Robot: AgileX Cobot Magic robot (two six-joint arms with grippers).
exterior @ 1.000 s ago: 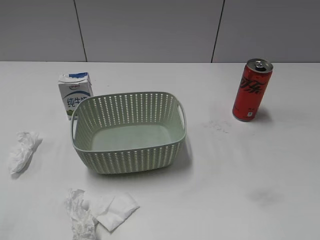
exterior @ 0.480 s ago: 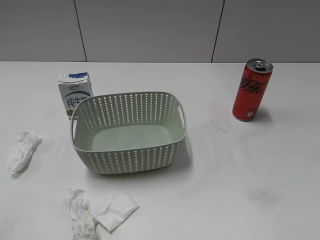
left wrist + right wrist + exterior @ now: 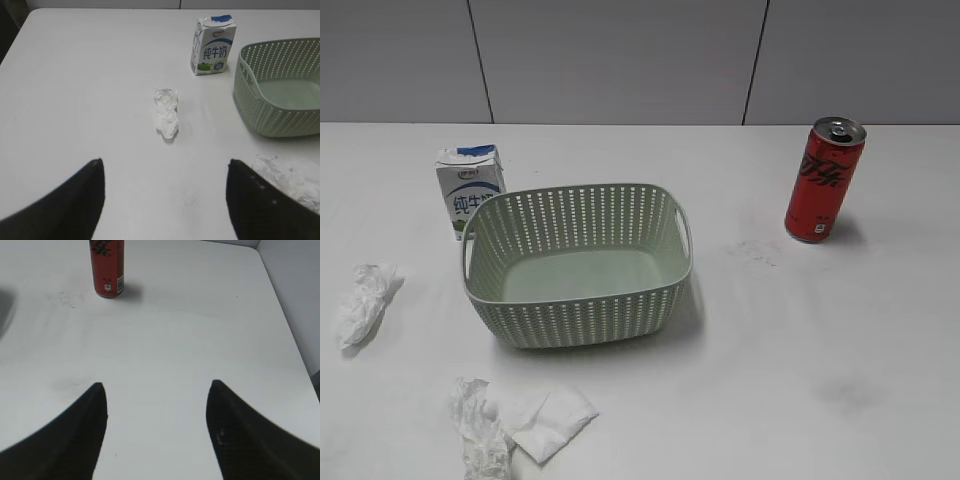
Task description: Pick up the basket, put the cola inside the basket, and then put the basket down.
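Both jaws spread wide over table (image 3: 880, 330), basket (image 3: 578, 262) and cola (image 3: 824, 181) seemingly well ahead, untouched

The milk carton (image 3: 213, 45), ahead and to the right of the left hand (image 3: 165, 172), bears large blue Chinese characters 纯牛奶 on its white front. The cola (image 3: 824, 180) carries black script lettering down its red side, not legible.

On the table (image 3: 740, 400): 1 basket (image 3: 578, 264), 1 cola (image 3: 824, 181), 1 milk carton (image 3: 468, 188), and seemingly 3 tissue wads (image 3: 365, 301), 2 of them overlapping.
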